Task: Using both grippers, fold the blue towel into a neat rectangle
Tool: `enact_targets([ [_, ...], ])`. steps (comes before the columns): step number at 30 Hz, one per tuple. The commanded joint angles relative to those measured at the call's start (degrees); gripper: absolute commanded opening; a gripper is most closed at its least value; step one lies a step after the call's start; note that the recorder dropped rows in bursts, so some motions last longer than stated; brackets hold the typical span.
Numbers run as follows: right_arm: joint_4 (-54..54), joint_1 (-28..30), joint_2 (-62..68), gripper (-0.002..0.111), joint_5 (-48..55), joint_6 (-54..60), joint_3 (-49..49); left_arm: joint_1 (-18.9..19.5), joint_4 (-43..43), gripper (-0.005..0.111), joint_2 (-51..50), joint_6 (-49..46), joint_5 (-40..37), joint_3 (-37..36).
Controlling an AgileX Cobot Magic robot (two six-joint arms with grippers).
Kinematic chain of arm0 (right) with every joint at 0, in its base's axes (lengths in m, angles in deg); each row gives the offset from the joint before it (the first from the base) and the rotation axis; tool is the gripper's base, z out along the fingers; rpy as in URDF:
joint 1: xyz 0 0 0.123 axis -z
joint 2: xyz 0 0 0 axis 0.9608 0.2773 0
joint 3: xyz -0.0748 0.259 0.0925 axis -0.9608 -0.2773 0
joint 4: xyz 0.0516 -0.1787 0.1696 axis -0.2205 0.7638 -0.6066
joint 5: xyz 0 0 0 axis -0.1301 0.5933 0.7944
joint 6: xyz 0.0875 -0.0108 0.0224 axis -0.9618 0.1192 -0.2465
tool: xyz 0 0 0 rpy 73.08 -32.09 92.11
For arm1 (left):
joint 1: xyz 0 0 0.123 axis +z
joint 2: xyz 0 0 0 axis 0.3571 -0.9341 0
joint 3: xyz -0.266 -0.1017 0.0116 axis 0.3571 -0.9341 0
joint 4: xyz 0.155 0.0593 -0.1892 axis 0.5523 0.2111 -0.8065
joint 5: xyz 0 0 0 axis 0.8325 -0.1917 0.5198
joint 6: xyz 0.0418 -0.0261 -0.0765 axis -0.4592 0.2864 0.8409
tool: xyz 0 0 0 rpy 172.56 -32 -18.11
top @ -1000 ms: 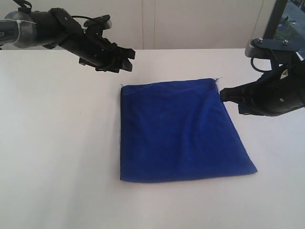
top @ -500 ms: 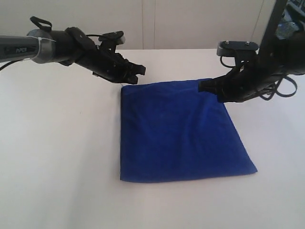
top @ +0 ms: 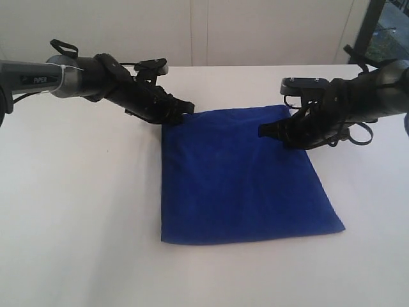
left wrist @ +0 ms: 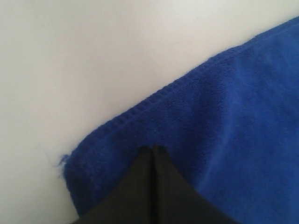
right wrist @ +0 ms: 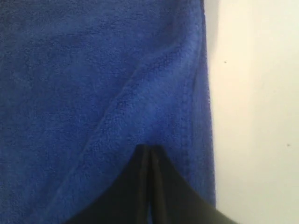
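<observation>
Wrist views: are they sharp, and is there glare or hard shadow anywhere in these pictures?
Left wrist view: blue towel pile and hem sharp; left hand a featureless black shape. Right wrist view: towel crease clear, right hand equally dark. Exterior view: soft even light, white table almost washed out, only faint shadows, no glare.

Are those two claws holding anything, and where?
The left one holds the blue towel. The left gripper and right gripper are shut, tips by the far corners of the blue towel; cloth pinched in the left.
</observation>
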Motion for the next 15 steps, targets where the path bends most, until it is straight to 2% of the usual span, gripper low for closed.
enact_targets([
  [1,0.9,2.6,0.4,0.000,5.6,-1.4,0.0,0.1,-0.5,0.000,-0.5,-0.2,-1.2,0.1],
  [15,0.9,3.8,-1.4,0.000,7.5,-3.2,0.0,0.1,-0.3,0.000,-0.5,-0.2,-0.8,0.2],
])
